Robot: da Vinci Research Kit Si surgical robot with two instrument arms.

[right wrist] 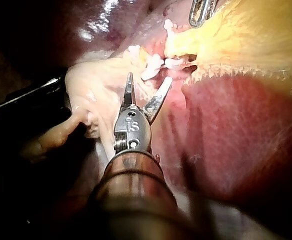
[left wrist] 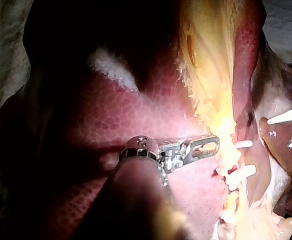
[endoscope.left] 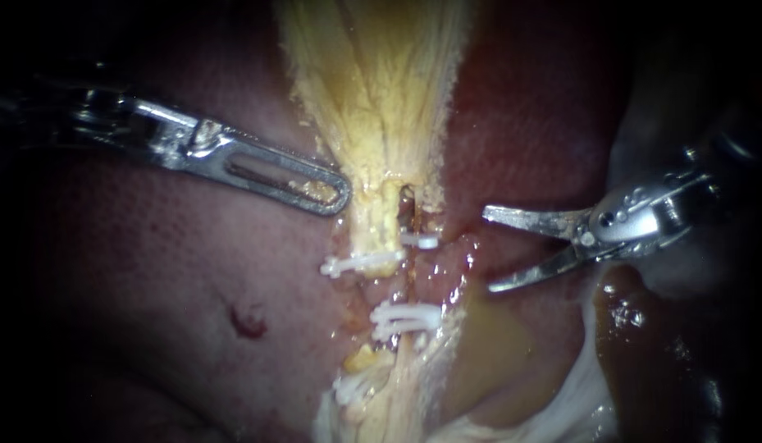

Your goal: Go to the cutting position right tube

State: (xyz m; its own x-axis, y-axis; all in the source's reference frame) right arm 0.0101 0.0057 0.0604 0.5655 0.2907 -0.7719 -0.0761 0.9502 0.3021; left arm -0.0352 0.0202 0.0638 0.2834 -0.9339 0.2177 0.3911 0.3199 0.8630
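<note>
My right instrument [endoscope.left: 489,250] holds its blade-like jaws apart, gripping nothing. The right tube [endoscope.left: 409,279] lies near, at their 9 o'clock, running 12 to 6 between white clips [endoscope.left: 420,241]. Farther off at 10 o'clock, my left instrument [endoscope.left: 331,194] rests beside the gallbladder [endoscope.left: 372,82].

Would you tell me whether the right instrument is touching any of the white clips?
Apart. The endoscope view shows a plain strip of wet tissue between the right instrument and the nearest white clip.

On the liver [endoscope.left: 151,271], the clipped tubes [endoscope.left: 379,226] lie between the left instrument [endoscope.left: 327,193] and the right instrument [endoscope.left: 489,250].
</note>
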